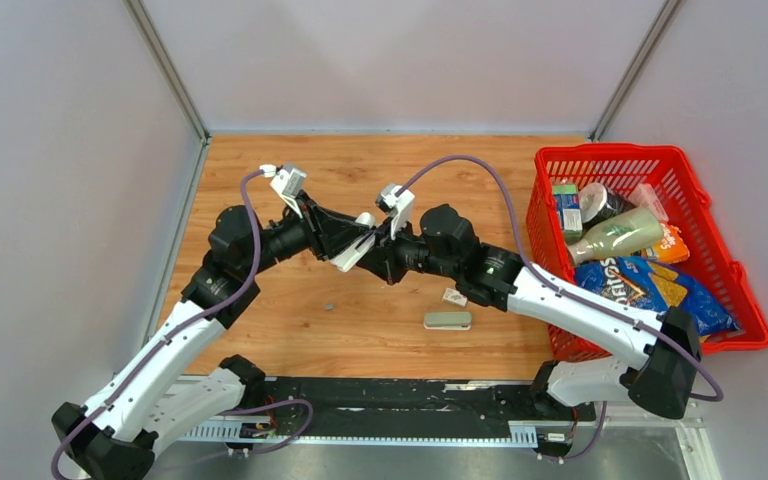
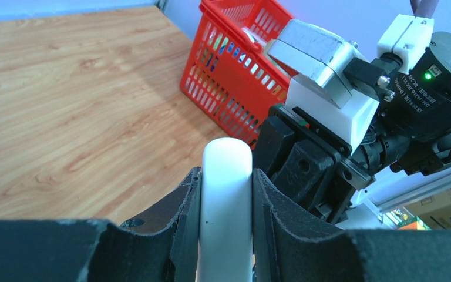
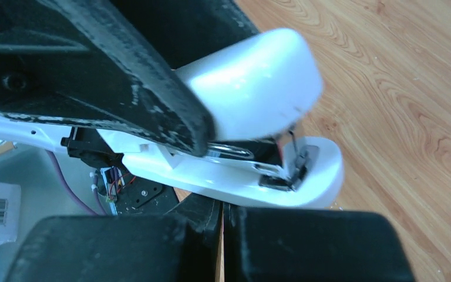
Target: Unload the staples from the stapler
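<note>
- Left arm (image 1: 175, 340): raised from its base, elbow bent, forearm angled inward.
- Left gripper (image 2: 226, 194): part closed, fingers (image 2: 279, 211) clamped on either flank of the stapler (image 3: 252, 82).
- Right arm (image 1: 580, 310): bent inward likewise (wrists nearly nose to nose).
- Right gripper (image 3: 223, 232): closed, pads together and holding nothing, tips just beneath the stapler's base.

Stapler (image 2: 226, 194) cut off at bottom edge, dark speck (image 1: 329, 306) too small to identify
</note>
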Available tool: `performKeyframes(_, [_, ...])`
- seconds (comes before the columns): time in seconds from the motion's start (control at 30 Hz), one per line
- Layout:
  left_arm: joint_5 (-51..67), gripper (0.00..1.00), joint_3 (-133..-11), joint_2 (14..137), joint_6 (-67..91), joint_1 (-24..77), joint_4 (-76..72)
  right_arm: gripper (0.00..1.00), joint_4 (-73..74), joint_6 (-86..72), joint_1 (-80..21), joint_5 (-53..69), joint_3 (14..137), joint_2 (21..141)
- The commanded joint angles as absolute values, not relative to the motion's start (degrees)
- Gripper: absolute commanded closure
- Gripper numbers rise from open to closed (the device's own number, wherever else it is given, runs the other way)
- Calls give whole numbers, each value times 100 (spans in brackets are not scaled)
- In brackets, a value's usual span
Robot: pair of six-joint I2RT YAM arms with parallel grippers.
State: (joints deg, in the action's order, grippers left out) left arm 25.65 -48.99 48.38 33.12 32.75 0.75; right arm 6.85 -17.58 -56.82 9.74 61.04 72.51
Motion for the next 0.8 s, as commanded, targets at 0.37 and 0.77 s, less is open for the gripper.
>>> performKeyframes(0.37, [5544,100,-4729,5352,4017,3752,-483,100,246,-256,-5625,1125,7321,7137])
performKeyframes(0.77, [6021,100,-4957,5906,3113,4842,-27,100,518,422,-5361,2530,8041,7241])
